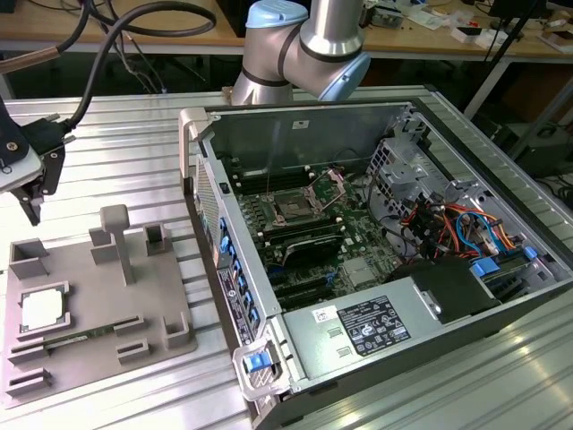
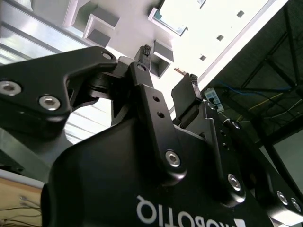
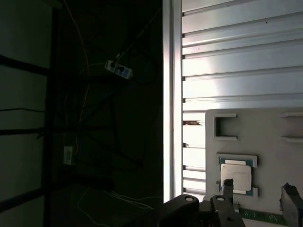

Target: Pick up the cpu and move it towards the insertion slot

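Metal of a pale silvery white makes up the face of the cpu (image 1: 43,309), a small flat square; in the first wrist view a thin green edge runs around it. It lies flat in a shallow seat on the grey fixture plate (image 1: 98,296), on the plate's side toward the exterior view's left, and nothing grips it.

The gripper (image 3: 259,193) hangs above the far left corner of that plate, its fingers partly open with nothing between them. In the first wrist view one fingertip (image 3: 228,184) overlaps the chip's edge (contact cannot be judged from there, though the exterior view sets the gripper well above the plate).

The insertion slot (image 1: 294,206) sits well apart, toward the exterior view's right, inside the open computer case (image 1: 295,116) on the ribbed metal tabletop (image 1: 134,134). It is a silver frame around a dark centre, with a metal bracket standing up just beside it on the far side.

The exterior view's left edge cuts off part of the gripper, and the arm (image 1: 304,45) runs out at the top. In the second wrist view bright light bleaches the chip's face, leaving little more than a greenish rim. Beyond the tabletop's edge the first wrist view is dark, with a few cables hard to make out.
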Robot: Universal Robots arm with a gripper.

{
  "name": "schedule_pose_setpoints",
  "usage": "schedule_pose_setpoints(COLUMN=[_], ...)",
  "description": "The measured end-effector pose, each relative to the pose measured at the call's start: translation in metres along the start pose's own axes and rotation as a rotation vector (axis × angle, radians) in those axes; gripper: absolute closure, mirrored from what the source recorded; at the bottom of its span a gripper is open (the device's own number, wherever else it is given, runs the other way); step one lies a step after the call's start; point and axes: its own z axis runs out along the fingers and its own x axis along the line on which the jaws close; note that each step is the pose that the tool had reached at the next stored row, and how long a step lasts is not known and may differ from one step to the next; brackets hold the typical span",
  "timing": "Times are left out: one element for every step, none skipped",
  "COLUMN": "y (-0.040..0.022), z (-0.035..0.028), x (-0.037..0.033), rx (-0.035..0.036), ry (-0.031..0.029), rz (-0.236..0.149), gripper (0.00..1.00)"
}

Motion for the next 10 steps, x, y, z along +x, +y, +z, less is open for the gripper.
schedule_pose_setpoints(y=[-0.0007,-0.001,-0.001,-0.0012,-0.0016,-0.0019,-0.0024,-0.0029,-0.0042,-0.0061], z=[0.0011,0.0024,0.0036,0.0047,0.0068,0.0079,0.0094,0.0122,0.0155,0.0196], x=[0.0005,0.0007,0.0007,0.0007,0.0007,0.0007,0.0007,0.0009,0.0012,0.0025], rx=[-0.0001,-0.0002,0.0,-0.0001,0.0,0.0,0.0,-0.0001,-0.0001,-0.0005], ry=[-0.0001,-0.0001,0.0003,0.0005,0.0012,0.0016,0.0019,0.0023,0.0029,0.0033], rz=[-0.005,-0.01,-0.017,-0.024,-0.042,-0.05,-0.059,-0.071,-0.083,-0.095], gripper=[0.53,0.53,0.53,0.53,0.53,0.52,0.52,0.46,0.46,0.46])
